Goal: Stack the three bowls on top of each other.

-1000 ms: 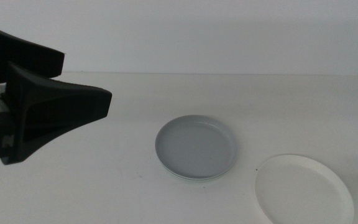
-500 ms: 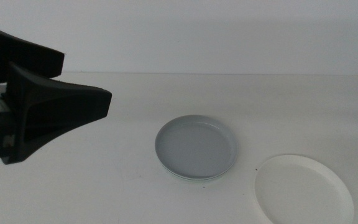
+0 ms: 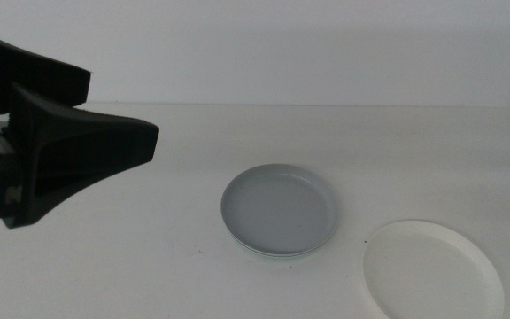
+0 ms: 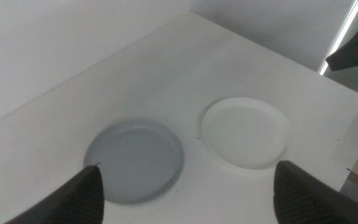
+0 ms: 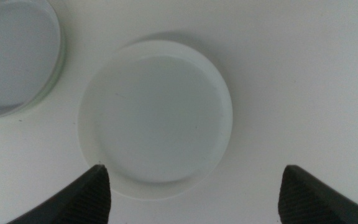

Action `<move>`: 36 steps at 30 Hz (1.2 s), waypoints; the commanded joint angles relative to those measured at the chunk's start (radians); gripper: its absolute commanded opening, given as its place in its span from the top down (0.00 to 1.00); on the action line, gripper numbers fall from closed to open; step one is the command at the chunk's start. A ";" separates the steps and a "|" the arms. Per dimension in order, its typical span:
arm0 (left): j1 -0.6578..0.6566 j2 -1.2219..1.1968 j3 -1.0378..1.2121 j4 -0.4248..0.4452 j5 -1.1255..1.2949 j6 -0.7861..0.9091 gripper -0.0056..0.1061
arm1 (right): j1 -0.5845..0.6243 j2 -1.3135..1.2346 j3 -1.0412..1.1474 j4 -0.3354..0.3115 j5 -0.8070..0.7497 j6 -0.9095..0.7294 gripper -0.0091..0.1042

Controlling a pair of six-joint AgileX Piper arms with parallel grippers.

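Across the table [image 3: 193, 168], the largest thing in the middle view is the left gripper [image 3: 149, 133], a dark mass at the left side, raised above the surface and well apart from the grey bowl [image 3: 280, 210], which serves as landmark. Its jaws are spread wide with nothing between them; in the left wrist view the left gripper's [image 4: 188, 180] two tips stand far apart over the table, framing both bowls from above.

The white bowl [image 3: 432, 270] lies upright on the table near the grey bowl, to its right and closer to the camera, with a narrow strip of bare surface between their rims. It sits partly cut off by the middle view's lower edge. The grey bowl rests upright near the table's centre, and a thin pale greenish rim shows beneath its near edge, as though it sits in another bowl; I cannot tell for sure.

The right gripper [image 5: 194, 180] hovers above the white bowl [image 5: 156, 118], jaws spread wide and empty, with the grey bowl [image 5: 14, 56] beside it.
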State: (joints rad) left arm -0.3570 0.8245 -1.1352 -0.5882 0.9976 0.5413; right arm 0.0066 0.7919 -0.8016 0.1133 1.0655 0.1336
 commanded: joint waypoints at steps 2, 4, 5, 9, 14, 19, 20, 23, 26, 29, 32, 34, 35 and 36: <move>0.000 -0.004 -0.004 -0.003 -0.019 -0.008 0.11 | -0.007 0.025 -0.069 -0.009 0.070 -0.010 0.11; 0.000 -0.004 -0.004 -0.005 -0.019 -0.008 0.11 | -0.007 0.059 -0.107 -0.005 0.129 -0.012 0.11; 0.000 -0.004 -0.004 -0.005 -0.019 -0.008 0.11 | -0.007 0.084 -0.121 -0.003 0.154 -0.016 0.11; 0.000 -0.004 -0.004 -0.005 -0.019 -0.008 0.11 | -0.007 0.196 -0.136 0.005 0.156 -0.029 0.11; 0.000 -0.004 -0.004 -0.003 -0.019 -0.008 0.11 | -0.007 0.346 -0.136 -0.019 0.110 -0.040 0.11; 0.000 -0.004 -0.004 -0.003 -0.019 -0.008 0.11 | -0.007 0.493 -0.136 -0.023 0.055 -0.056 0.11; 0.000 -0.004 -0.004 -0.003 -0.019 -0.008 0.11 | -0.007 0.528 -0.136 -0.023 0.039 -0.056 0.11; 0.000 -0.004 -0.004 -0.003 -0.019 -0.008 0.11 | -0.007 0.612 -0.136 -0.023 0.020 -0.052 0.11; 0.000 -0.004 -0.004 -0.003 -0.019 -0.008 0.11 | -0.007 0.691 -0.136 -0.021 -0.018 -0.052 0.11; 0.000 -0.004 -0.004 -0.003 -0.019 -0.008 0.11 | -0.007 0.761 -0.136 -0.004 -0.033 -0.061 0.13; 0.000 -0.004 -0.004 -0.003 -0.019 -0.008 0.11 | -0.007 0.824 -0.136 -0.006 -0.076 -0.061 0.16; 0.000 -0.004 -0.004 -0.003 -0.019 -0.008 0.11 | -0.007 0.858 -0.136 -0.004 -0.096 -0.057 0.19; 0.000 -0.004 -0.004 -0.003 -0.019 -0.008 0.11 | -0.007 0.876 -0.136 -0.004 -0.098 -0.055 0.20; 0.000 -0.004 -0.004 -0.003 -0.019 -0.008 0.11 | -0.007 0.893 -0.136 -0.006 -0.098 -0.055 0.22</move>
State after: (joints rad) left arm -0.3570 0.8245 -1.1352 -0.5864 0.9874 0.5413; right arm 0.0066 1.6621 -0.9322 0.1095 0.9786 0.0812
